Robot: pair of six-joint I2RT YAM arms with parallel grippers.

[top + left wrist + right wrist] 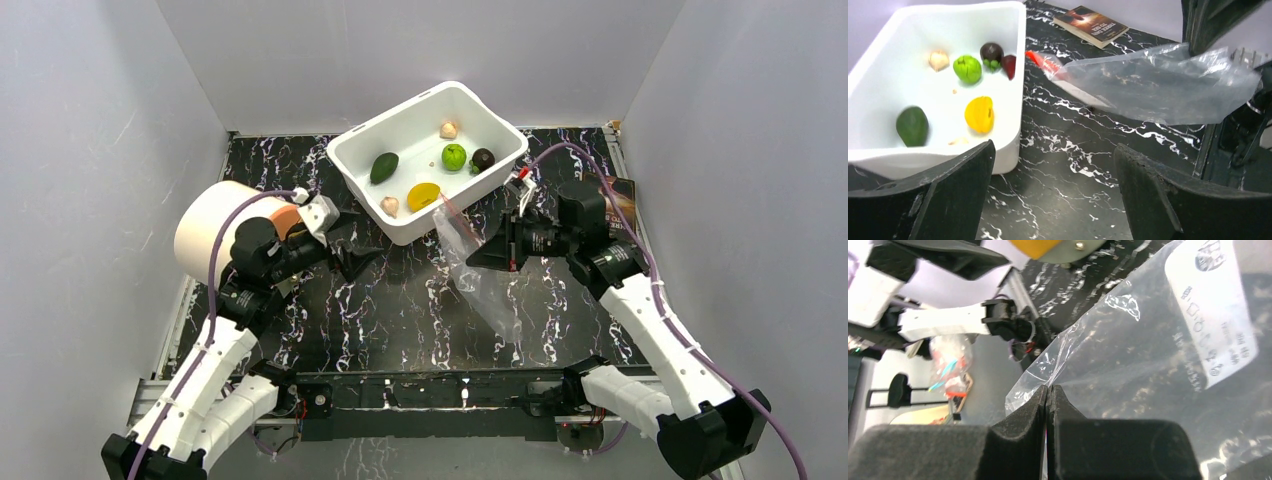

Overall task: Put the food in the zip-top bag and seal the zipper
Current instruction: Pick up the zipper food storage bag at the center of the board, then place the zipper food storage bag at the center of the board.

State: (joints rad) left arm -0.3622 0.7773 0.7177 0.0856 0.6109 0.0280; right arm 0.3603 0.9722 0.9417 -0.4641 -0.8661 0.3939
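tool on right (pixel 1047 392) pinching zip-top bag (pixel 1128 355), left tool (pixel 1054 148) wide, empty

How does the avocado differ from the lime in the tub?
The avocado is dark green; the lime is bright green. The avocado is elongated, the lime round. In the top view the avocado lies toward the left side of the tub, the lime next to the dark fruit. Both rest in the tub, not yet in the bag.
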